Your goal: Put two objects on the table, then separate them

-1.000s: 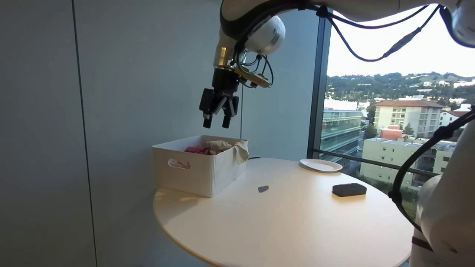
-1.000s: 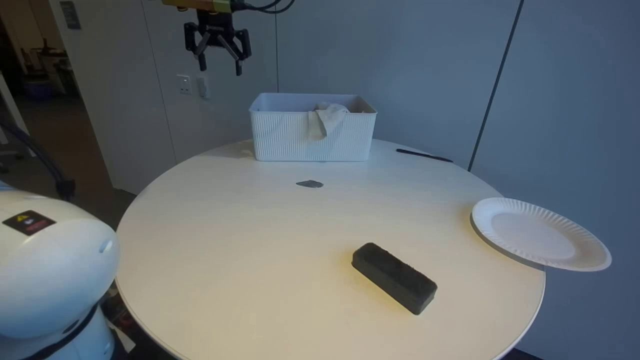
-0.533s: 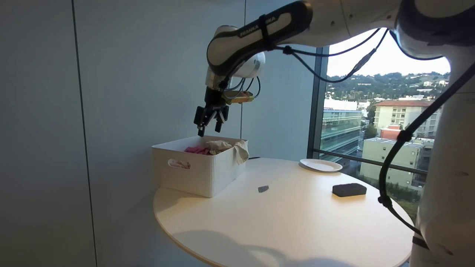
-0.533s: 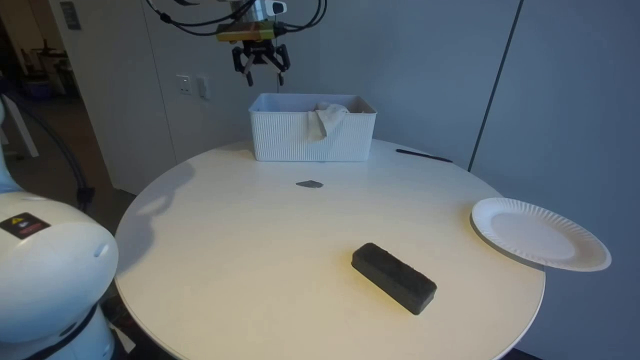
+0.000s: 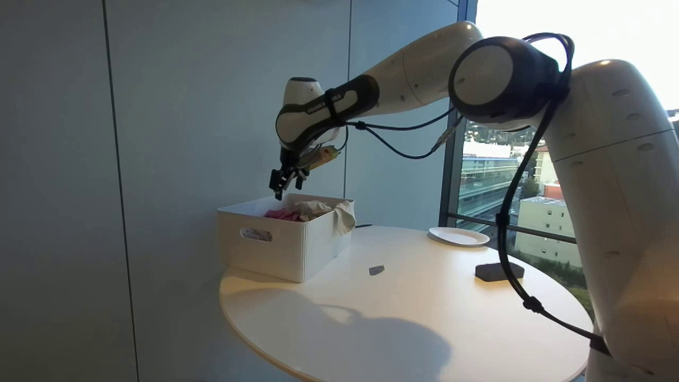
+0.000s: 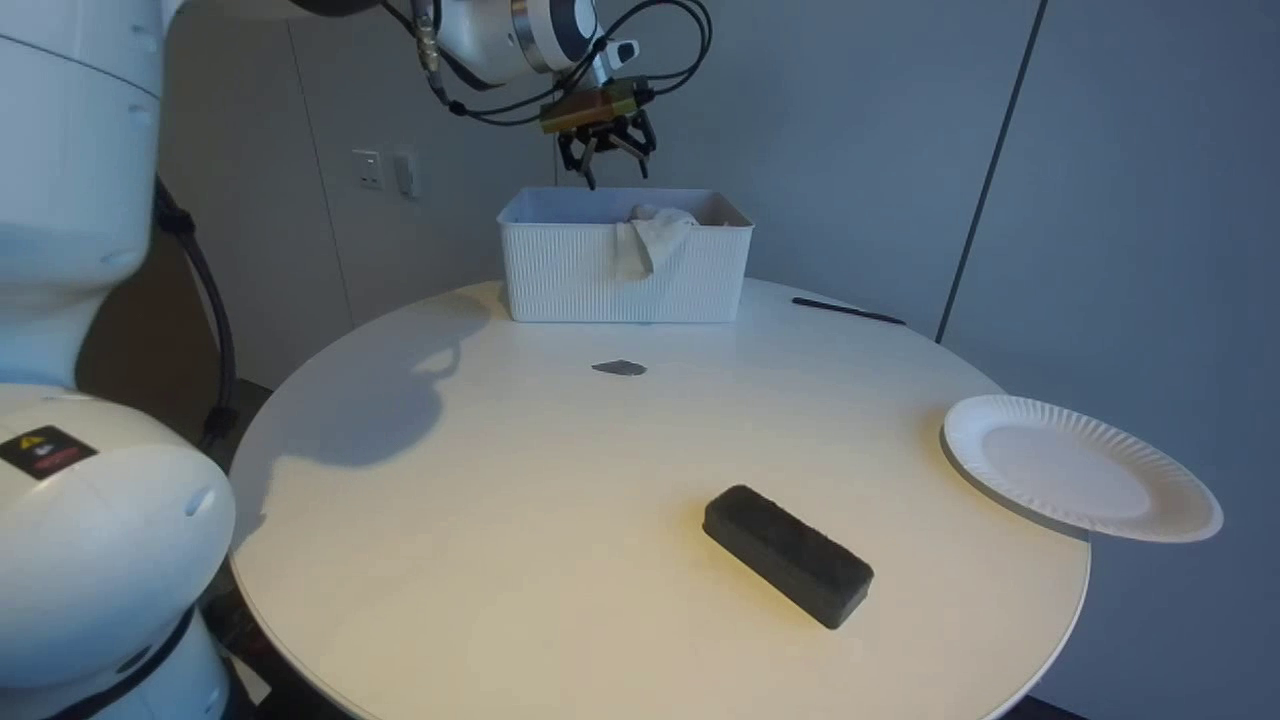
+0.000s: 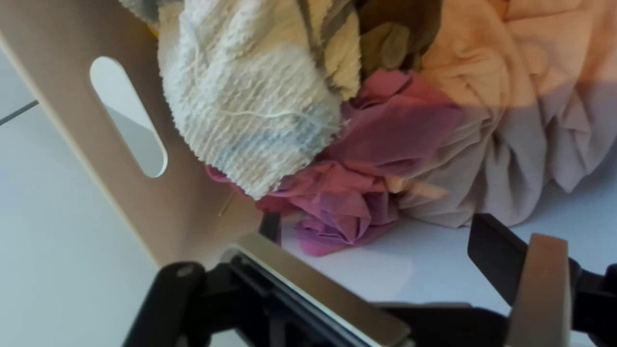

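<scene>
My gripper [image 5: 289, 192] is open and empty above the white box [image 5: 265, 261], which stands on the round table [image 5: 414, 289]. The gripper also shows in an exterior view [image 6: 617, 180] over the far part of the box [image 6: 570, 275]. In the wrist view, the open fingers [image 7: 378, 231] frame the box's white inside. Ahead of them lie a pink crumpled cloth [image 7: 344, 202], a cream knitted cloth [image 7: 250, 96] and a beige cloth [image 7: 487, 159]. A pale cloth [image 6: 655, 240] hangs over the box's rim. Which objects the task means, I cannot tell.
A black block [image 6: 790, 558] lies on the table. A paper plate [image 6: 1065, 472] overhangs the edge. A thin black item [image 6: 848, 311] lies near the back edge, and a flat grey piece [image 6: 620, 368] in front of the box. A wall stands behind the box.
The arm has reached out and down. The gripper has moved from higher up to just above the box, and has tilted slightly. It stays open. The box, cloths and table items have not moved.
</scene>
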Tool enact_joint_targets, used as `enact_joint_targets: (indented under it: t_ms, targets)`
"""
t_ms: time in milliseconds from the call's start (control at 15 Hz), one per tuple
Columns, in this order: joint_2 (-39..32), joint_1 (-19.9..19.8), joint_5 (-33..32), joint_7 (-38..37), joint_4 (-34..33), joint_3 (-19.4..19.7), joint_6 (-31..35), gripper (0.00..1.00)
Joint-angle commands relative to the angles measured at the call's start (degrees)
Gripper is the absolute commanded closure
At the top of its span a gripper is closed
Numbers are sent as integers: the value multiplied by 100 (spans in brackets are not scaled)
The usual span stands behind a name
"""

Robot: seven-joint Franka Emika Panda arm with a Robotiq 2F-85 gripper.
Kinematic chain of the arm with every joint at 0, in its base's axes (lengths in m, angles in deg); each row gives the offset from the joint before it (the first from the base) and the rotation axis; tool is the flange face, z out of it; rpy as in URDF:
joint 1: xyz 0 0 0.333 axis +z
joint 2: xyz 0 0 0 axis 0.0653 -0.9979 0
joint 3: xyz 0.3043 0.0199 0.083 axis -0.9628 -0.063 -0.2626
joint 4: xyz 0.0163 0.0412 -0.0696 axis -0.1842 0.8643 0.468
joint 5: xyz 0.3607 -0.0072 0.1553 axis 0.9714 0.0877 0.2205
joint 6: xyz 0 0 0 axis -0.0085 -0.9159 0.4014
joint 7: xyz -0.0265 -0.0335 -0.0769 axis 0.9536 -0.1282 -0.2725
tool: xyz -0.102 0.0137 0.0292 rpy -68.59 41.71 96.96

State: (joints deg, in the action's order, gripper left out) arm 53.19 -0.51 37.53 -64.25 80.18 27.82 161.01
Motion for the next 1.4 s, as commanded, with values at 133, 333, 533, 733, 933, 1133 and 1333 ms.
enact_joint_targets:
  t_ms: [133,333,533,733,933,1133,1333]
  targets:
    - [-1319,-128,153,377,-1938,161,-542,0]
    - [-1745,-251,467,835,-2602,23,-1298,0]
    - [-2068,-389,730,1580,-3074,-109,-2199,0]
    - [-2401,-463,749,2137,-3562,-125,-2913,0]
    - [-2716,-535,774,2814,-4005,-210,-3249,0]
    - [-2934,-543,1031,3289,-4357,-453,-3216,0]
    - [-3048,-457,1255,3700,-4662,-746,-3352,0]
